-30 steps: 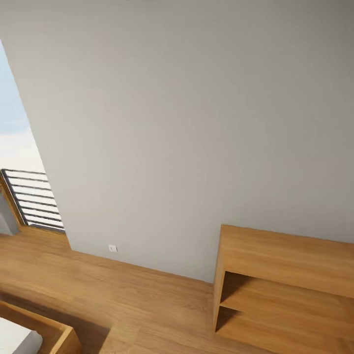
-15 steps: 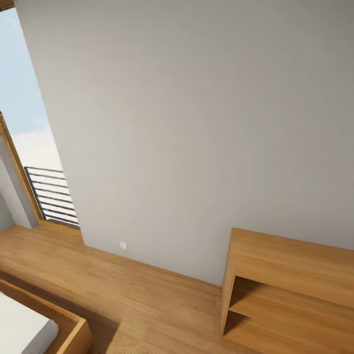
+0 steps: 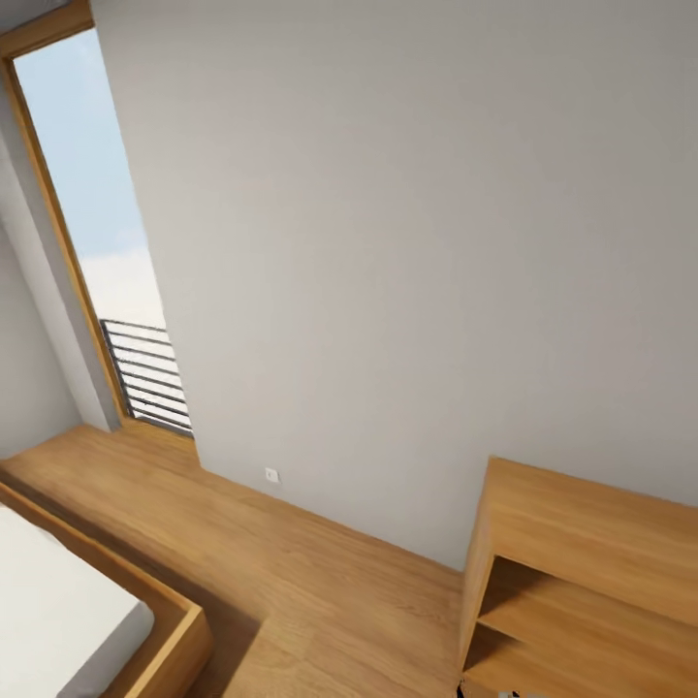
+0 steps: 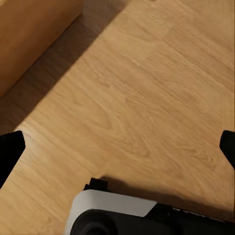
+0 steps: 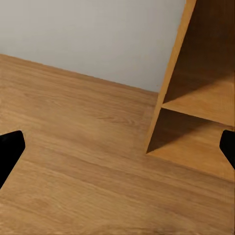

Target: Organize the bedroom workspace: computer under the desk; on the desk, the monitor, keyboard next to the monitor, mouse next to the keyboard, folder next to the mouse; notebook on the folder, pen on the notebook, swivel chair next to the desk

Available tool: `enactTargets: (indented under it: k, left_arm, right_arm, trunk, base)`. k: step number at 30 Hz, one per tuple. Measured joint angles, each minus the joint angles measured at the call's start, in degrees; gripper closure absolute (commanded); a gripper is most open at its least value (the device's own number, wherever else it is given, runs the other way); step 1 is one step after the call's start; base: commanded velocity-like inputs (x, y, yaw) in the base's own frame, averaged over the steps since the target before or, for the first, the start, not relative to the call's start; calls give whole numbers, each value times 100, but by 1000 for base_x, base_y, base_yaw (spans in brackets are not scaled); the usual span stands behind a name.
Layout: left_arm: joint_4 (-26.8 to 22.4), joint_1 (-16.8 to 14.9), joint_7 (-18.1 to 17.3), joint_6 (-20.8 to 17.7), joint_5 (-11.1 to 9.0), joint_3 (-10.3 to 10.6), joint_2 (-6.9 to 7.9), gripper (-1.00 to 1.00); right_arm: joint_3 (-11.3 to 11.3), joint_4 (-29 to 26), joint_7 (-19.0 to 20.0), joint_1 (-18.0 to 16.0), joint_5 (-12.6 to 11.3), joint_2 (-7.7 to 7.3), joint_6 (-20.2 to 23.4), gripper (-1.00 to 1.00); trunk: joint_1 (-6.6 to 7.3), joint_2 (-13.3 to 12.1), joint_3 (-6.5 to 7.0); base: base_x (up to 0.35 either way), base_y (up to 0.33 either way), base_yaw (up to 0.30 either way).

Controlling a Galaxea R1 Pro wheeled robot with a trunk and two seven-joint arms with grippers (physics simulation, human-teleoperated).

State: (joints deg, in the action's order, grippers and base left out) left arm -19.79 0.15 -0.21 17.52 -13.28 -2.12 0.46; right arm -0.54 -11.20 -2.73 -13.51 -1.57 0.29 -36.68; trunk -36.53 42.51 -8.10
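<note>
**Robot in transit beside a bare wall, both claws spread and empty**

The left claw (image 4: 117, 147) points down at the light wood floor (image 4: 147, 88), its two dark fingertips (image 4: 10, 152) far apart at opposite edges of its wrist view with nothing between them. The right claw (image 5: 117, 152) is likewise spread wide, fingertips (image 5: 10, 154) well apart, aimed low over the floor toward the shelf unit's open compartments.

No writing can be read anywhere.

From the head view, left to right: a wood-framed bed (image 3: 145, 630) with a white mattress, a tall window (image 3: 97, 233) with a dark railing (image 3: 145, 373), a pale grey wall (image 3: 388, 242) carrying a small white socket (image 3: 271, 475), then the low light-wood shelf unit (image 3: 591, 543). This is the bedroom; its floor lies open between bed and shelf.
</note>
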Motion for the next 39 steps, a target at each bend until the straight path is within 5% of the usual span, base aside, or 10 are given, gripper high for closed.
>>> enactTargets:
  k: [14,39]
  left_arm:
    - [114,-1,-2,762,-152,-12,165,-100]
    - [180,-1,4,791,-157,-12,175,-100]
  right_arm:
    - [43,349,12,-7,44,155,-240,-100]
    - [46,364,3,-7,44,162,-269,-100]
  trunk:
    - [0,0,-18]
    - [0,0,-18]
  base:
    - [0,0,159]
    - [0,0,275]
